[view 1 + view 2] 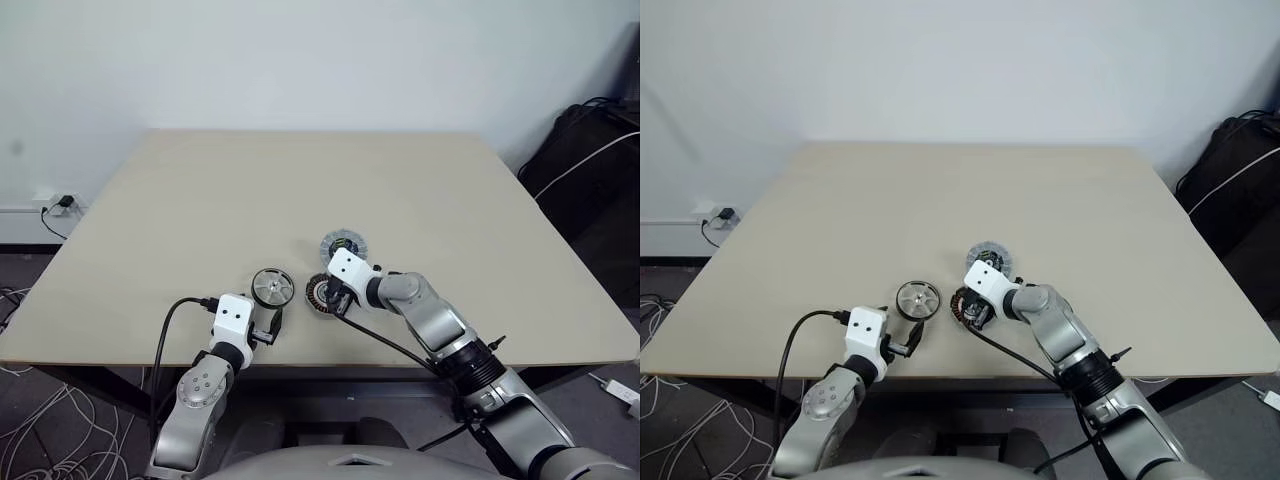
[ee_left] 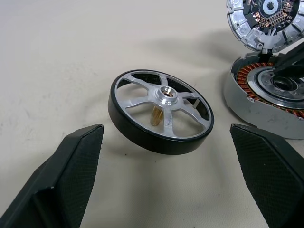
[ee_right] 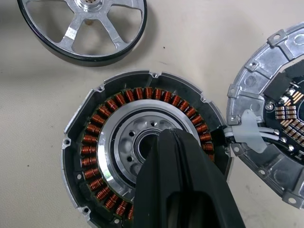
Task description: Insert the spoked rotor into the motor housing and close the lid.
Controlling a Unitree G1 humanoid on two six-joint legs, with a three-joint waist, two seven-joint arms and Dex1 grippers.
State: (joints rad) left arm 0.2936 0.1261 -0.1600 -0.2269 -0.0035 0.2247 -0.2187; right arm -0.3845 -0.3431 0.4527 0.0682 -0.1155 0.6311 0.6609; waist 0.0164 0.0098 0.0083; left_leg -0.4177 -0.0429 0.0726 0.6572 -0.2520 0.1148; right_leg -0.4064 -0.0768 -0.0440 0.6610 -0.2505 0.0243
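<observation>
**Q:** Where do the parts lie, and which step is in hand?

**A:** The rotor (image 1: 272,286) rests on the table (image 1: 180,200), not yet inserted. The housing (image 1: 317,297), ringed with copper coils, sits just beside it at 3 o'clock. The lid (image 1: 345,243) lies at 1 o'clock of the housing, joined to it by white wires. The step appears to be preparation for picking up the rotor.

**Q:** How do the grippers stand?

**A:** The left gripper (image 1: 268,328) waits at 8 o'clock of the rotor, fingers wide apart and empty. The right gripper (image 3: 173,142) has its fingers pressed together, holding nothing, tips over the housing's centre bore.

**Q:** Which way does the rotor point?

**A:** It is a flat wheel with no long axis. Its spin axis stands nearly upright, hub up and brass shaft down, and it seems propped slightly tilted on that shaft.

**Q:** What does the next move call for?

**A:** Probably closing the left fingers across the black rim, while the right gripper clears the bore. Then the shaft must be lined up with the bore.
</observation>
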